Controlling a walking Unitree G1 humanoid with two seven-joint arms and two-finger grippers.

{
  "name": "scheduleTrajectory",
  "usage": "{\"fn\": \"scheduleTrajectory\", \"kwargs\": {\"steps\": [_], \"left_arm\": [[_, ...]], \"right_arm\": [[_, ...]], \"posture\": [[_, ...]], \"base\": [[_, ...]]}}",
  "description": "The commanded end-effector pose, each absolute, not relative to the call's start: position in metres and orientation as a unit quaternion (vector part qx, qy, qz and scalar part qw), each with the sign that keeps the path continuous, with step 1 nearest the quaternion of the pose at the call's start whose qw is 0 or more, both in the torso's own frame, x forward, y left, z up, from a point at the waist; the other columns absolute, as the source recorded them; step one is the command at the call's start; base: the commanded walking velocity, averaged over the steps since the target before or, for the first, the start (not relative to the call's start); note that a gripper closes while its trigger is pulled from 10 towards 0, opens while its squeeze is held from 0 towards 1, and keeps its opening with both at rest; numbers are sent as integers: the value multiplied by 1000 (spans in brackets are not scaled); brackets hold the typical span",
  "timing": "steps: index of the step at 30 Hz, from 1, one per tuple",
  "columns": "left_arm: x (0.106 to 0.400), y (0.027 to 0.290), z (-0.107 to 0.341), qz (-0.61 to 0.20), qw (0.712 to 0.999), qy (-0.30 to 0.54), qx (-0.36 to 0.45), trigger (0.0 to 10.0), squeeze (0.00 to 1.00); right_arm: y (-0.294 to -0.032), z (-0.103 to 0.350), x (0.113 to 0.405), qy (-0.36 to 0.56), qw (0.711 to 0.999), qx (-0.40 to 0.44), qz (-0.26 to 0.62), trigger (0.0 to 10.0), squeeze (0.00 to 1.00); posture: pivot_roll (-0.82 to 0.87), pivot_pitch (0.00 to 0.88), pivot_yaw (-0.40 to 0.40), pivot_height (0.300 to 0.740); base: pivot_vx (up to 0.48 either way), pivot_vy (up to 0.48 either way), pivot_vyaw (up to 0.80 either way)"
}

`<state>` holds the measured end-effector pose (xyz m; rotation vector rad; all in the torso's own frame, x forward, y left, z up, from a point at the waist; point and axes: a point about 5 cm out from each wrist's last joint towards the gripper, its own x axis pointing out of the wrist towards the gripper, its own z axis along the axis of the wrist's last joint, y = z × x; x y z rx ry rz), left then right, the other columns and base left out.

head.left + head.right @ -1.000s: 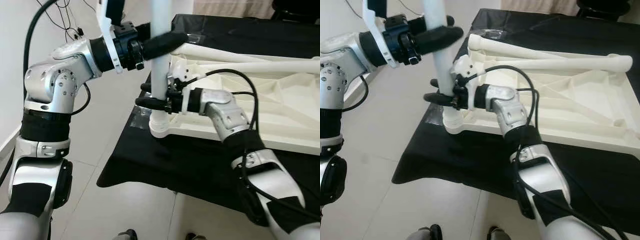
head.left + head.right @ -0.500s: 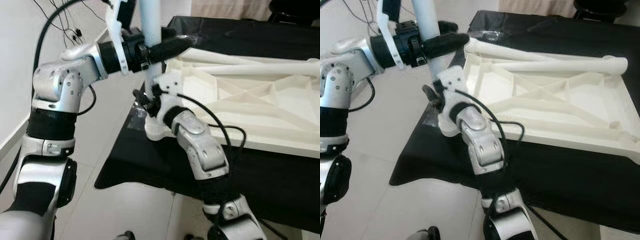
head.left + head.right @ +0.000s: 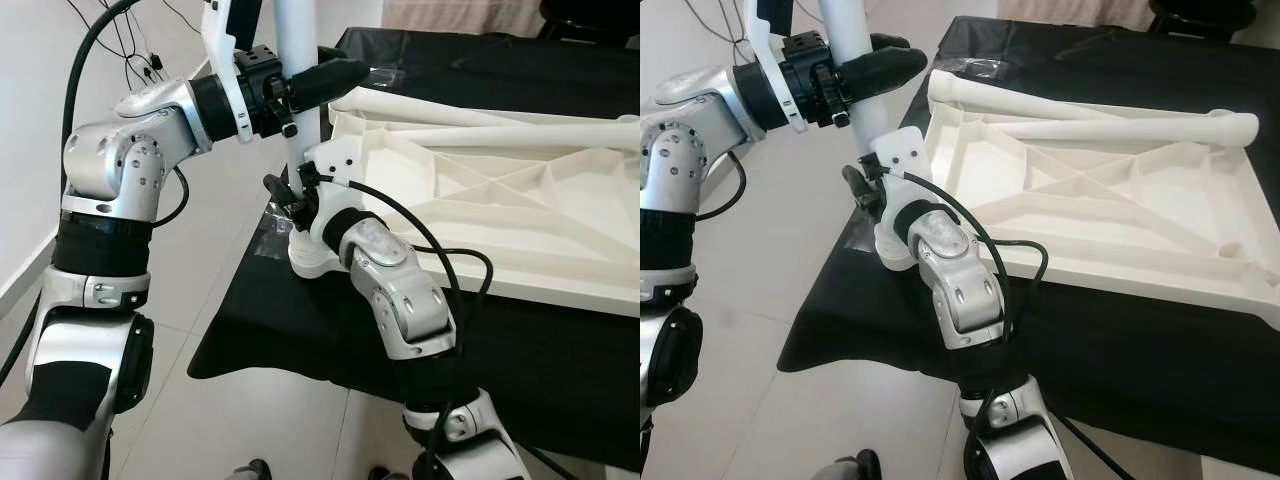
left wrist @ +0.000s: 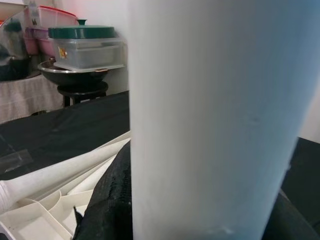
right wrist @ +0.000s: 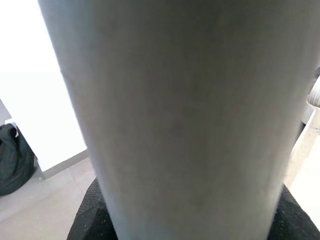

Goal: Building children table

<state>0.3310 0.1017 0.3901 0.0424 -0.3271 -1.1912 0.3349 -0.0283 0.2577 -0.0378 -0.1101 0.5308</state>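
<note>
- Tabletop point(image 3: 500, 205), white plastic and upside down with its ribbed underside showing, lies on a black cloth point(image 3: 300, 320) that covers a raised surface, taking up the 1 to 3 o'clock part of the head views.
- Table leg point(image 3: 297, 40), a white tube, stands upright at the tabletop's near-left corner, at about 12 o'clock, with its lower end sitting in the round corner socket point(image 3: 312, 262).
- Left gripper point(image 3: 300, 90) is closed around the leg high up; one black finger point(image 3: 330, 76) lies across the front of the tube and points toward 3 o'clock.
- Right gripper point(image 3: 290, 205) clamps the same leg lower down, just above the socket, with its silver arm rising to it from 5 o'clock.
- Both wrist views show the white tube close up with black finger pads pressed against its sides point(image 4: 110, 200) point(image 5: 92, 215).
- Two loose legs point(image 3: 1090, 110) lie on the upturned tabletop along its far edge, one across the other, running roughly from 11 to 2 o'clock.
- Tiled floor point(image 3: 230, 200) stretches to the left of the cloth, toward 9 o'clock.
- Left wrist view also shows a clear box with a green lid point(image 4: 87, 45) resting on a dark bowl on a stand, well behind the tabletop.
- Dark bag point(image 5: 15, 160) sits on the floor by a white wall in the right wrist view.
</note>
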Motion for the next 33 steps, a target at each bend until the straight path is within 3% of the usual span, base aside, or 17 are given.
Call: {"fn": "scheduleTrajectory", "kwargs": {"steps": [1,6,7,8,10,11,12,13,14,16,19,21,27,28,33], "left_arm": [[317,84,388,-624,766,-150,37,0,0],[316,83,387,-629,763,-147,41,0,0],[316,82,387,-632,760,-146,44,0,0],[315,82,388,-634,758,-145,46,0,0],[315,82,388,-634,758,-145,46,0,0],[315,81,387,-637,756,-143,49,0,0],[314,80,387,-641,753,-141,52,0,0],[314,80,386,-644,750,-138,53,0,0],[313,79,385,-650,746,-135,56,0,0],[313,79,385,-650,746,-135,56,0,0],[311,76,384,-657,740,-132,55,0,0],[311,76,384,-657,740,-132,55,0,0],[310,75,383,-660,738,-131,54,0,0],[310,76,382,-660,737,-131,54,0,0],[309,76,381,-661,737,-130,54,0,0]], "right_arm": [[-37,216,340,57,974,44,215,10000,0],[-39,226,349,35,968,41,246,10000,0],[-38,235,352,16,951,40,305,10000,1000],[-38,245,354,-7,929,29,368,10000,1000],[-38,245,354,-7,929,29,368,10000,1000],[-39,255,354,-32,903,14,427,10000,1000],[-42,263,355,-53,879,-6,474,10000,596],[-45,268,354,-63,858,-18,510,10000,596],[-47,272,356,-68,839,-31,539,10000,0],[-47,272,356,-68,839,-31,539,10000,0],[-46,275,359,-66,807,-59,584,10000,0],[-46,275,359,-66,807,-59,584,10000,0],[-39,274,355,-66,768,-104,629,10000,0],[-38,274,354,-63,754,-110,645,0,0],[-37,272,354,-56,737,-118,664,0,0]], "posture": [[79,216,32,740],[84,222,38,740],[91,224,40,740],[94,225,44,740],[94,225,44,740],[95,226,46,740],[101,229,53,740],[105,231,55,740],[110,235,58,740],[110,235,58,740],[115,240,61,740],[115,240,61,740],[116,243,63,740],[116,245,65,740],[110,247,60,740]], "base": [[0,0,0],[0,0,0],[0,0,0],[0,0,0],[0,0,0],[0,0,0],[0,0,0],[0,0,0],[0,0,0],[0,0,0],[0,0,0],[0,0,0],[0,0,0],[0,0,0],[0,0,0]]}}
